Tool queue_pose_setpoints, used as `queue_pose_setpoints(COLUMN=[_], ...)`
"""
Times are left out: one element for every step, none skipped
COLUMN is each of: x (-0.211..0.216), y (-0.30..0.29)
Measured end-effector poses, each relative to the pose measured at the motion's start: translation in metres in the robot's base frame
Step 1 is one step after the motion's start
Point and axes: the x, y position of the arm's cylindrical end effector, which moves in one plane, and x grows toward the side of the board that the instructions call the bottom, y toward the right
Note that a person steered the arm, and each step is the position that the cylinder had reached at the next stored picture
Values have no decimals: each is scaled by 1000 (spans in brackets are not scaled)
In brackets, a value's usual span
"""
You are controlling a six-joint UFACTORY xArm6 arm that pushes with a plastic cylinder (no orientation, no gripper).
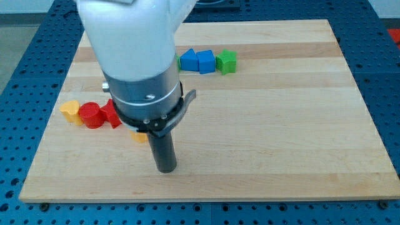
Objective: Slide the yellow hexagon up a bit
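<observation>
Tip set low beside a mostly hidden yellow hexagon

The rod, which has no jaws to open, puts my tip just near-right of the yellow hexagon, itself tucked behind the arm beside the red blocks. Best to come round squarely under it, then push gently toward the far side.

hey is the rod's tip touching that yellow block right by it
No. In the camera view, the arm's body hides most of the yellow block, and my tip sits lower right of its visible sliver; bare table shows between them.
</observation>
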Motion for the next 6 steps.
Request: queue_pose_setpoints(x=[-10, -49, -50, -41, -40, -55], y=[-5, -5, -6, -19, -44, -44])
